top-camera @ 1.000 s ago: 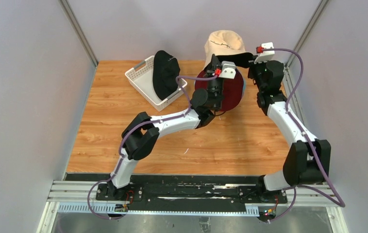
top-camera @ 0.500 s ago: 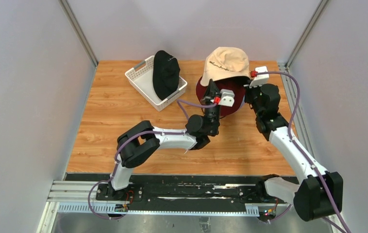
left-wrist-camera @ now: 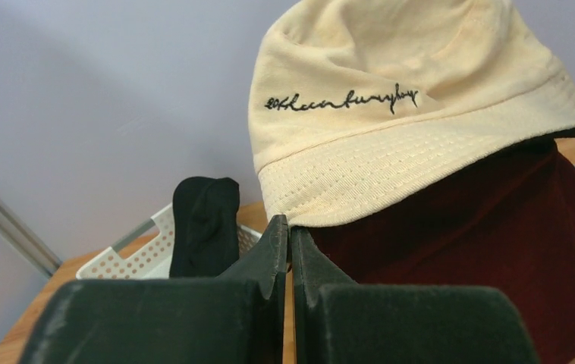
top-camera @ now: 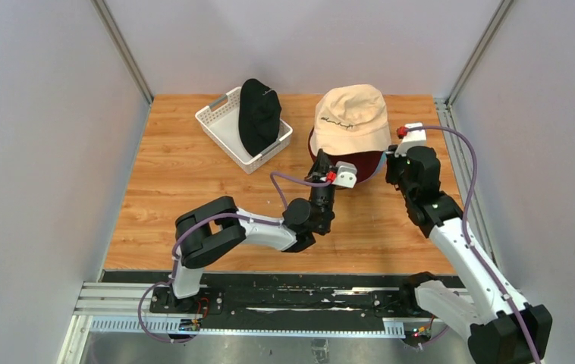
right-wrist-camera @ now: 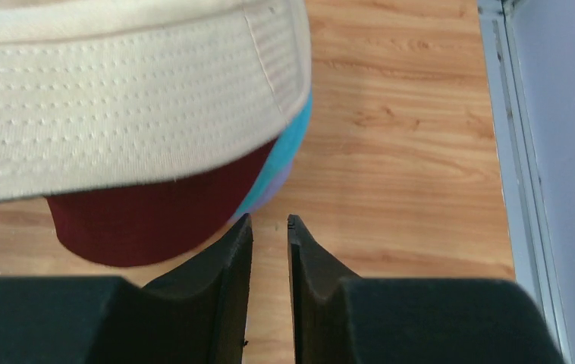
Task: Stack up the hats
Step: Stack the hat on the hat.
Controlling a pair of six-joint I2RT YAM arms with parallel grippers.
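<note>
1. On the far right part of the tabletop (top-camera: 193, 205) I see the pile of hats. The beige hat (top-camera: 351, 117) sits on top, crown up, and covers most of the dark red hat (top-camera: 362, 161).
2. From the right wrist view, an edge of the teal hat (right-wrist-camera: 294, 148) shows under the dark red one. Below it there is a thin strip of the lavender hat (right-wrist-camera: 268, 202).
3. The black hat (top-camera: 259, 115) is apart from the pile. It stands on its edge inside the white basket (top-camera: 220, 127), to the left of the pile.
4. The left jaws are clenched on the edge of the beige hat's brim. They point at the pile from the near side.
5. The right jaws are released only a little. Between them is a narrow slit where I see bare wood, and they grasp nothing. They hang near the right side of the pile, just beside the dark red brim.
</note>
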